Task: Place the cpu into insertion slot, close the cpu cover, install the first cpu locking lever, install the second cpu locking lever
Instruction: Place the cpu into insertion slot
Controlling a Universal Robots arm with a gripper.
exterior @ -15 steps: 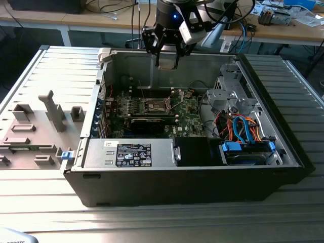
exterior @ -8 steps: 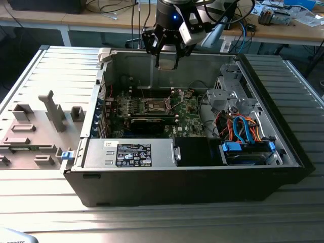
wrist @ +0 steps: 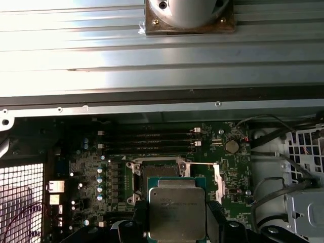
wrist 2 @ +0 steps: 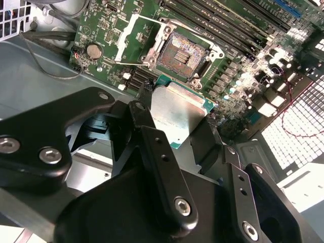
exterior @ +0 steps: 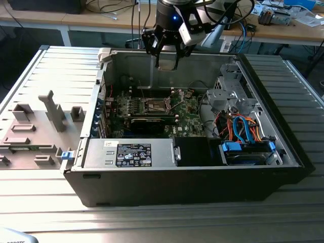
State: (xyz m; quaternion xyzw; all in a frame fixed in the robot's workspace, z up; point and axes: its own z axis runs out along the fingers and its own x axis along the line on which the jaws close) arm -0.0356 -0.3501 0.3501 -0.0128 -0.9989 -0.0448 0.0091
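Note:
My gripper (exterior: 167, 59) hangs above the motherboard in the open computer case, shut on the cpu (wrist 2: 177, 112). The cpu (wrist: 177, 210) is a flat silver-grey square with a green rim, clamped by two opposite edges between the black fingers (wrist 2: 146, 114). It is held level in the air, well above the motherboard. Beneath it in both wrist views lies the bare insertion slot (wrist 2: 179, 53), whose contact field is uncovered. The cpu cover (wrist 2: 134, 38), a silver frame with an open window, is swung up and away beside the slot. In the exterior view the slot (exterior: 157, 105) sits mid-board.
Black memory slots (wrist 2: 228, 25) run alongside the socket. A silver drive cage (exterior: 230, 96) and orange and blue cables (exterior: 243, 129) fill the exterior view's right of the case. The power supply (exterior: 134, 154) lies along the near wall. Grey fixtures (exterior: 35, 126) stand outside at the left.

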